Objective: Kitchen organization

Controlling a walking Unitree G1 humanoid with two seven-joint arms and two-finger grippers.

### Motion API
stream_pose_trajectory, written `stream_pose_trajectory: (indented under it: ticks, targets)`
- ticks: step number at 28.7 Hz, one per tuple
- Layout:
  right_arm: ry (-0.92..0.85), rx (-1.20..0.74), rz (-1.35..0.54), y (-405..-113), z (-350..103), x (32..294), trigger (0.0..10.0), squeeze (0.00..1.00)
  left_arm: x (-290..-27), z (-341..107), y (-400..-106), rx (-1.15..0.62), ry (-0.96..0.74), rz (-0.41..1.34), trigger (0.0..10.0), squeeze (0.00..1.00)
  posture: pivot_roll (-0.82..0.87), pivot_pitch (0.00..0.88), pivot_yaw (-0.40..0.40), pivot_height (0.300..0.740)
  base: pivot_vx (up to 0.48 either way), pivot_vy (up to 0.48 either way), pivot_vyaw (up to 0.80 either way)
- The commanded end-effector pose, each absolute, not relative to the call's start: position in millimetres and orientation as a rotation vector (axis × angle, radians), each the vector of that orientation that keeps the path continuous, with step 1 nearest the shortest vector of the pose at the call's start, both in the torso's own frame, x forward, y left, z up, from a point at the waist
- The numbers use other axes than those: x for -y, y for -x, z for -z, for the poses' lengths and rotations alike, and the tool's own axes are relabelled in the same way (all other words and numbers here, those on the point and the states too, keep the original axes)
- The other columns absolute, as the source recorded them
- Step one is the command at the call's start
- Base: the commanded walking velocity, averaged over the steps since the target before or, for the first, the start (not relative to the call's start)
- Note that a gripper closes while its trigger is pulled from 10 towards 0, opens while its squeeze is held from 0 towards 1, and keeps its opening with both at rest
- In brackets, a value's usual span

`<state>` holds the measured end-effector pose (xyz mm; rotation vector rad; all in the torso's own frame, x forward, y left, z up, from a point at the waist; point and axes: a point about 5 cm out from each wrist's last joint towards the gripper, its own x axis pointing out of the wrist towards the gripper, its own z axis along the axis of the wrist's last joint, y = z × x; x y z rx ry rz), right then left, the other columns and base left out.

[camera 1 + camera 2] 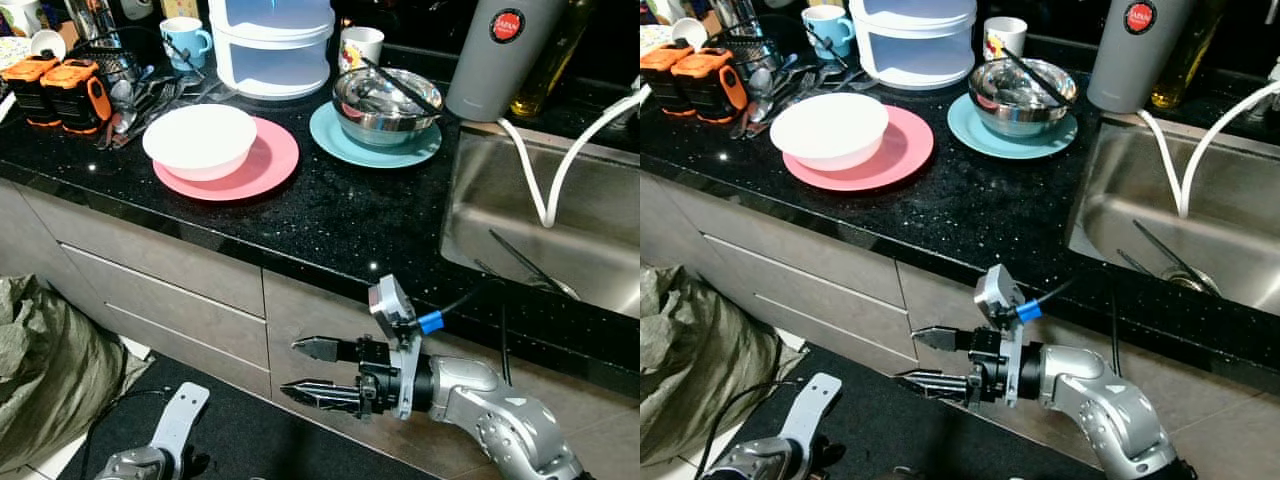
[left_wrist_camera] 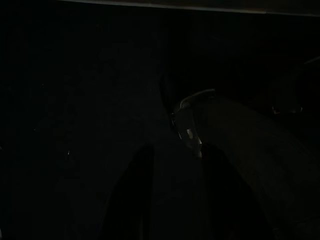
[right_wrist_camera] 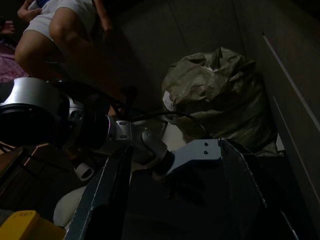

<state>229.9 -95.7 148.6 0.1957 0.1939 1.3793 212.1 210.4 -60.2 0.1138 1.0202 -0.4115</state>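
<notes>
Lying far beyond fingers (image 1: 318,349): white bowl (image 1: 199,136)

The grey flask (image 1: 497,55) at the far right of the desk (image 1: 330,215) bears a round red label reading "JAPAN".

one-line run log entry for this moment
right gripper: jaws open, empty, below counter | left arm: idle, low | white bowl on pink plate

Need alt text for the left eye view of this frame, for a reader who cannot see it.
The right gripper hangs open and empty below a black countertop, in front of grey drawers. On the counter sit a white bowl on a pink plate and a steel bowl on a teal plate, beside a sink.
</notes>
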Motion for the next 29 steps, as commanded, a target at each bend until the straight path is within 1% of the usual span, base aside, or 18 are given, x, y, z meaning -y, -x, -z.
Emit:
stream_pose_trajectory:
  ticks: [1,13,20,29]
  targets:
    - [-0.198,-0.226,-1.38,-228.7,-144.8,96.5,10.0,0.0,-209.4,63.6,-206.6,-1.054,-0.119,0.429,10.0,0.0,-0.03,0.164,-0.001,0.74,0.0,0.0,0.0]
    - [-0.202,-0.23,-1.398,-231.4,-146.7,90.9,10.0,0.0,-208.9,63.3,-207.4,-1.05,-0.114,0.425,10.0,0.0,-0.03,0.164,-0.011,0.74,0.0,0.0,0.0]
    - [-0.207,-0.239,-1.382,-232.5,-146.1,95.7,10.0,0.0,-208.7,63.0,-207.8,-1.048,-0.116,0.429,10.0,0.0,-0.03,0.167,-0.009,0.74,0.0,0.0,0.0]
    - [-0.215,-0.232,-1.386,-232.3,-146.7,94.4,10.0,0.0,-209.4,63.0,-207.3,-1.05,-0.118,0.432,10.0,0.0,-0.03,0.166,-0.003,0.74,0.0,0.0,0.0]
